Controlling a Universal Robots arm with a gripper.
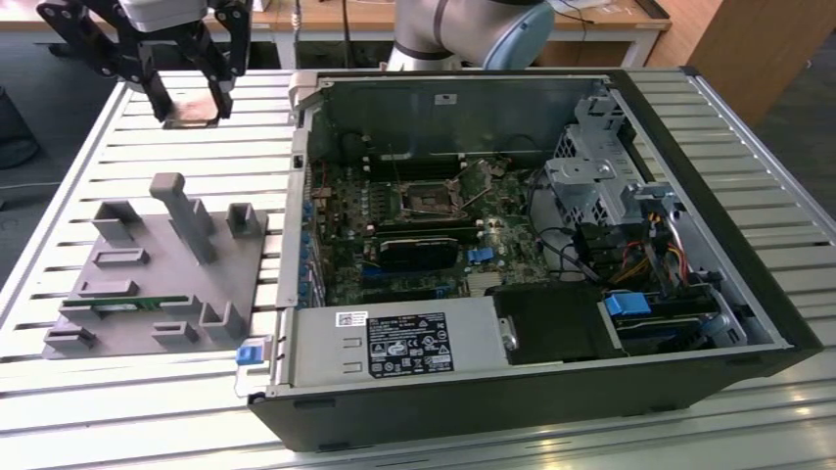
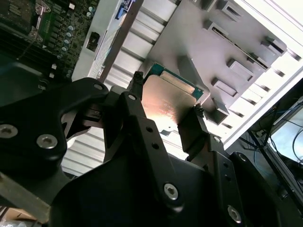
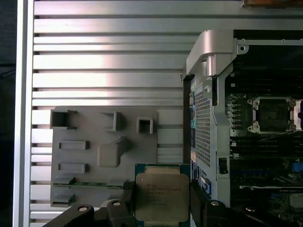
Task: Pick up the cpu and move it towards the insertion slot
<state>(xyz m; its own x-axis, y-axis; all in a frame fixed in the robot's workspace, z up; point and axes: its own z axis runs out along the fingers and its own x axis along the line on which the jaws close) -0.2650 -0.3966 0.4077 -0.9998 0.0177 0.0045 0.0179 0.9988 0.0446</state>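
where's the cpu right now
The cpu is clamped in the end effector, held above the slatted table at the exterior view's upper left, beyond the grey holder and outside the computer case.

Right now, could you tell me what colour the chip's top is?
Silvery metal, green-edged; the first wrist view shows the chip best.

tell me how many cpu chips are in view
1: the cpu is clamped in the gripper, raised over the slatted table, apart from the grey holder.

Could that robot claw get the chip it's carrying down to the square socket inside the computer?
Probably yes. The gripper holds the cpu above the table, outside the case. The case lies open on top, and nothing appears to cover the slot.
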